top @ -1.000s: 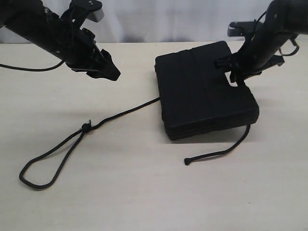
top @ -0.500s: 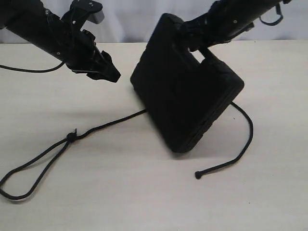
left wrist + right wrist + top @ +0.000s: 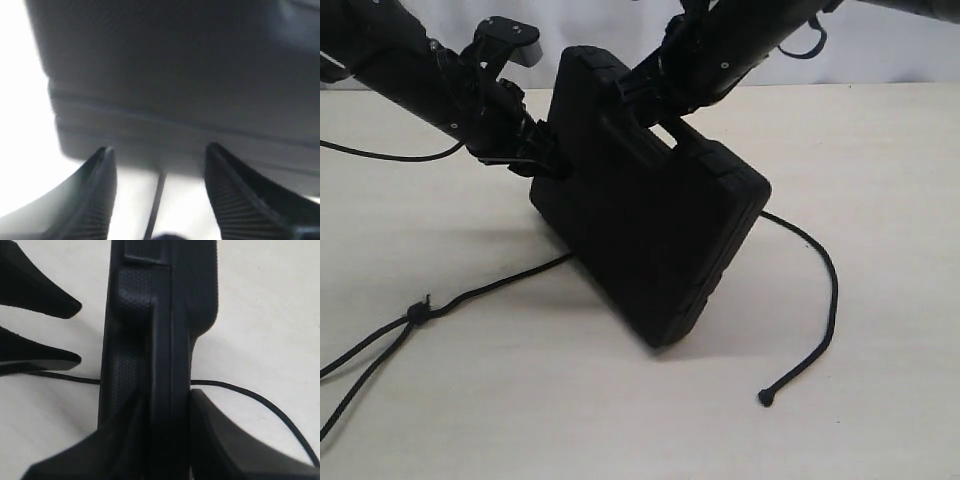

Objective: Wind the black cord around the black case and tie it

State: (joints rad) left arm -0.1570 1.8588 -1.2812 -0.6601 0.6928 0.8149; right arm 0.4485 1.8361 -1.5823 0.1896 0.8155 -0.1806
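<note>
— Two jaws of the right gripper (image 3: 165,405) are clamped on the handle bar of the black case (image 3: 650,230), one on each side of it.
— And a second ago?
— It was at the same handle, but the case lay flat. Now the case is tipped up steeply from that grip, with only its lowest corner on the table (image 3: 880,150). It has also swung over toward the left gripper (image 3: 159,150).
— Is that one holding anything?
— No. Its fingers are spread and empty, with the case's edge just beyond their tips. Whether they touch it I cannot tell.
— Where is the black cord (image 3: 833,300)?
— It passes beneath the case, below the right gripper's hold, and runs out both ways. The knot (image 3: 417,311) has been dragged further out past the left gripper, and its loop is partly out of view. The knobbed tip (image 3: 765,397) lies loose on the opposite side.
— So?
— No turn crosses the case yet. Raising it probably opens room underneath for wrapping, and I'd judge a cord end must be picked up next.
</note>
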